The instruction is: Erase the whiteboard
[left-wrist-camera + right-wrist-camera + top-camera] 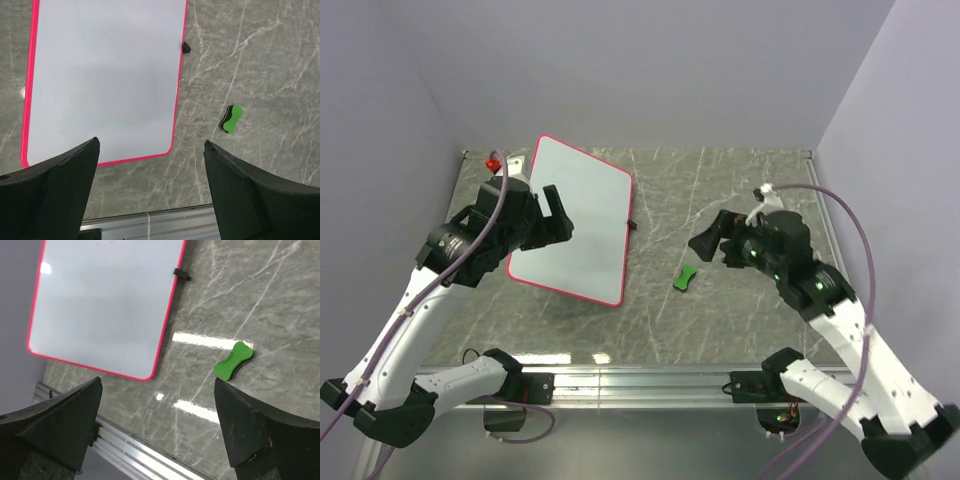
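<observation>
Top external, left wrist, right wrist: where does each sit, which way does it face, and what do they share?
Top external: above and behind the robot, looking down on the table; both arms show, left gripper by the whiteboard, right gripper near the green eraser.
Left wrist: on the left arm, looking down at whiteboard and eraser; its open fingers show.
Right wrist: on the right arm, same targets; its open fingers show.
Shared: whiteboard and eraser.

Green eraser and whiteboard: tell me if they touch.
Apart. The right wrist view shows bare table between the green eraser and the whiteboard.
</observation>
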You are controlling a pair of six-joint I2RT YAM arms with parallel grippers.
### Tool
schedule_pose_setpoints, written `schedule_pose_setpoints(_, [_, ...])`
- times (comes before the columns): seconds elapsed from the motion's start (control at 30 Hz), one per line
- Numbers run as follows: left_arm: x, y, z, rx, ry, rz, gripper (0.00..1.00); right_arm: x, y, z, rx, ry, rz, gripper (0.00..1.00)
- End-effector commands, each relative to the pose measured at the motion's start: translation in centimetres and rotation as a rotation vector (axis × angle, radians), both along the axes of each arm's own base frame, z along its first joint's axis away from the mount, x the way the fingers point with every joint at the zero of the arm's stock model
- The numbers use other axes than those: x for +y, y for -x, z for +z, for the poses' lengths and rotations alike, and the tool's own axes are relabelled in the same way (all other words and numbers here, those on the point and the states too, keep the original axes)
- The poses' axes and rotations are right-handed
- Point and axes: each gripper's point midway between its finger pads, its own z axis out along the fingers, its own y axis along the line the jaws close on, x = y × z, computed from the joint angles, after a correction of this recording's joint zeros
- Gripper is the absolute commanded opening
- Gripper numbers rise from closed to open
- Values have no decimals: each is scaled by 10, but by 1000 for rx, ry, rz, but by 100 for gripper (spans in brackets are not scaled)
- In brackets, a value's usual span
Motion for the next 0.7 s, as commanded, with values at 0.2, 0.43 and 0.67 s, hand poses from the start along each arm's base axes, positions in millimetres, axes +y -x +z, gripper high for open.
schedule_pose_setpoints(0.2, [7,2,23,4,37,72,89,-24,59,43,-197,-194,-6,100])
schedule_pose_setpoints(0.43, [6,-5,57,-18,32,112,89,-39,96,41,-187,-238,5,100])
schedule_pose_setpoints(0.67, [5,4,59,14,51,117,99,-40,124,44,-181,-226,90,100])
